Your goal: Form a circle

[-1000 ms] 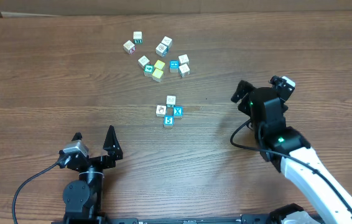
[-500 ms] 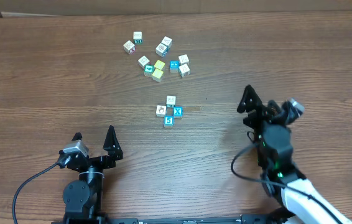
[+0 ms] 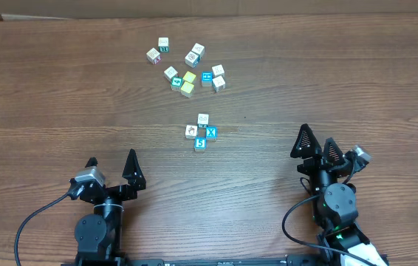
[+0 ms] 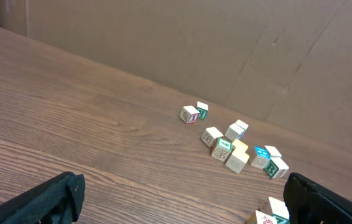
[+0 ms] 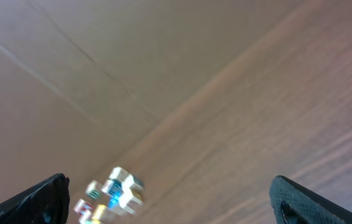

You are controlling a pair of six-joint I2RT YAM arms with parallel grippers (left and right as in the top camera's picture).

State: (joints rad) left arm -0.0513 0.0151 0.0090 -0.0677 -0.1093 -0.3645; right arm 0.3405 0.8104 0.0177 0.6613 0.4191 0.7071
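The circle is a tight ring of small cubes at the table's middle: two white-faced ones at the back and left, two bright blue ones at the right and front. Its near corner shows at the bottom right of the left wrist view. My left gripper stands open near the front left, well short of the ring, with nothing between its fingers. My right gripper is open at the front right, apart from the ring. In the right wrist view the black fingers frame bare wood and some blurred cubes.
A loose scatter of white, yellow and teal cubes lies behind the ring, also in the left wrist view. A brown cardboard wall runs along the table's far edge.
The right arm has drawn back from the right middle of the table toward the front edge, still open. The cubes and the left arm have not moved.
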